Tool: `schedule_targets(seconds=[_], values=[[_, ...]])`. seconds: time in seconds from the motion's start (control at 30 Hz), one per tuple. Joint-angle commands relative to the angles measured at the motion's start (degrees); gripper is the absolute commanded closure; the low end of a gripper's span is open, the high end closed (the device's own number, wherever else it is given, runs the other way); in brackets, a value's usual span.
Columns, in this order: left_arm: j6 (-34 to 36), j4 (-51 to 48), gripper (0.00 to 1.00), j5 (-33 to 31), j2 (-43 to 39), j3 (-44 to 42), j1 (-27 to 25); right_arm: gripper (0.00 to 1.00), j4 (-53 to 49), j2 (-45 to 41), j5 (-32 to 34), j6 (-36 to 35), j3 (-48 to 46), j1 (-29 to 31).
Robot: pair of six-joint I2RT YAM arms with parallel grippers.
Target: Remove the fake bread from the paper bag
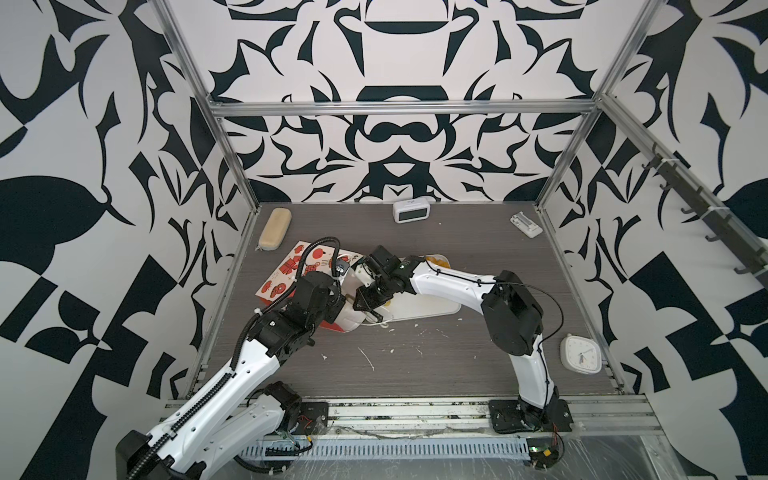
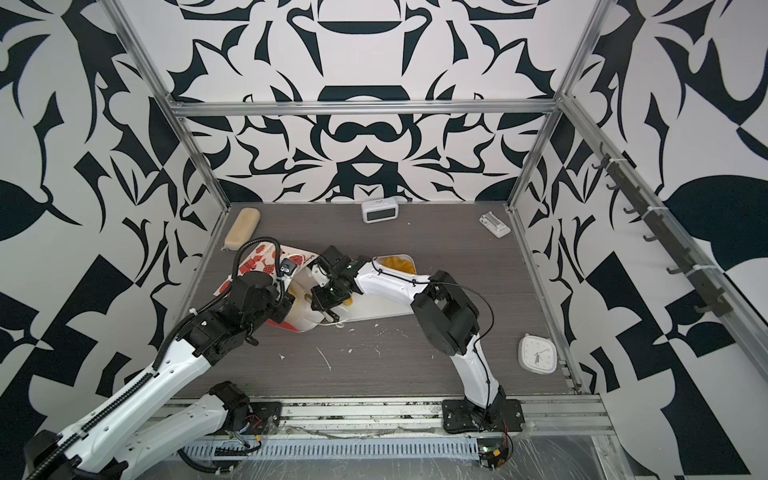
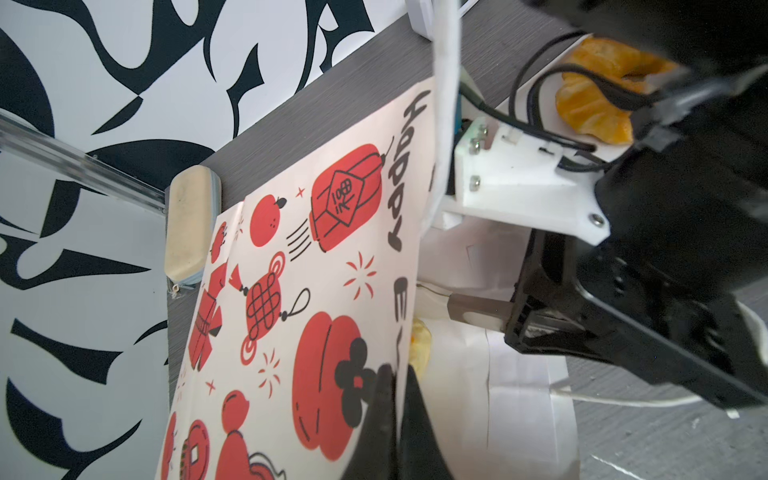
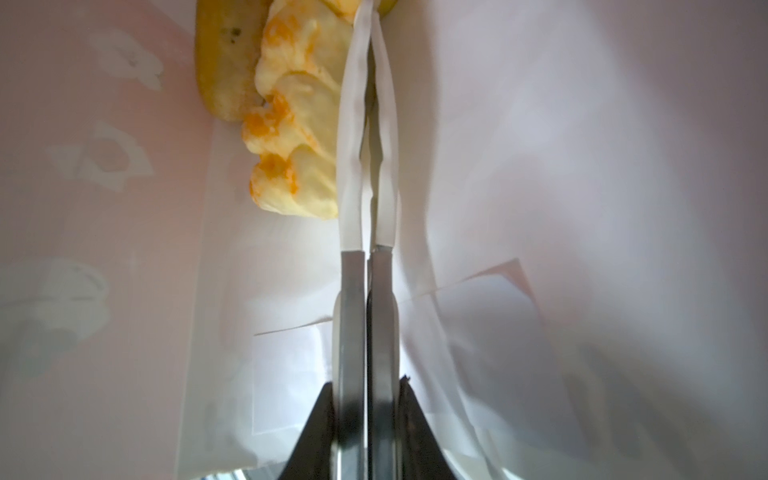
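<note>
Two glossy yellow fake bread rolls [image 4: 291, 124] lie inside the red-and-white printed paper bag [image 3: 316, 257], just beside the tongs in my right tool [image 4: 368, 16], tips together and empty, while my left tool [image 3: 395, 378] clamps the bag's rim; they look light and slick, so I'd pinch crosswise.

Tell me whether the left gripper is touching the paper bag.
Touching. The left wrist view shows the jaws of the left gripper shut on the printed wall of the paper bag, with its edge running between them.

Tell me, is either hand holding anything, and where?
The left hand pinches the paper bag by its mouth edge. The right hand grips a pair of tongs that reach into the bag; fake bread lies beside them.
</note>
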Motion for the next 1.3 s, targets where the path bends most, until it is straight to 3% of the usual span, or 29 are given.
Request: schedule_targets(seconds=[0.0, 0.2, 0.4, 0.63, 0.93, 1.27], values=[[-0.28, -0.32, 1.00, 2.98, 0.02, -0.68, -0.57, 0.86, 1.81, 0.28, -3.84, 3.06, 3.37, -2.57], [-0.29, -0.23, 1.00, 2.85, 0.25, -0.65, -0.57, 0.88, 0.56, 2.22, -1.64, -1.69, 5.66, -2.80], [0.28, -0.24, 1.00, 1.68, 0.00, -0.32, -0.57, 0.89, 6.57, 1.35, 0.07, -5.13, 1.89, -2.36], [1.37, 0.49, 1.00, 3.05, 4.21, 1.59, -0.66, 0.90, 4.54, 1.71, 5.85, -6.06, 1.31, 0.39], [1.57, 0.37, 1.00, 4.20, 6.21, 0.76, -2.54, 0.91, 10.53, -0.85, 11.13, -3.11, -6.26, 2.72], [0.35, 0.07, 1.00, 4.04, 3.51, -0.99, -3.60, 0.93, 8.84, 3.20, 13.09, -5.84, 1.26, 1.51]])
